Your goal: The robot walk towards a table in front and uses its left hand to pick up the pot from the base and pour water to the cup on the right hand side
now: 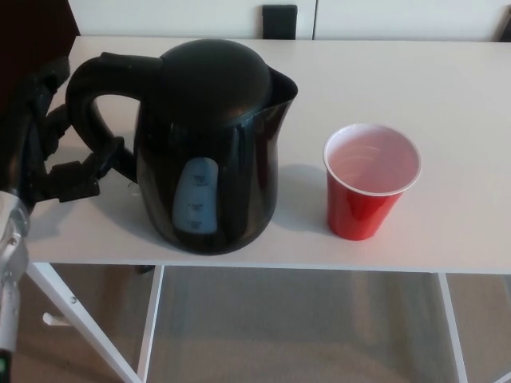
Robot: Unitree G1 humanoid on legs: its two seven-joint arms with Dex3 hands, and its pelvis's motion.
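Observation:
The black kettle (209,144) stands on the white table (447,88), spout toward the right, handle (86,112) toward the left. No base shows under it. A pale water gauge faces me on its front. My left hand (49,152) is at the left edge, right against the outer side of the handle. One finger (76,179) touches the handle's lower end and another sits by its top, with table showing between them. The red cup (371,179), white inside, stands upright to the right of the kettle, a short gap away. My right hand is out of sight.
The table's front edge (319,267) runs just below the kettle and cup, with white legs and beige floor beneath. A small black object (279,20) sits at the table's far edge. A dark panel fills the top left corner.

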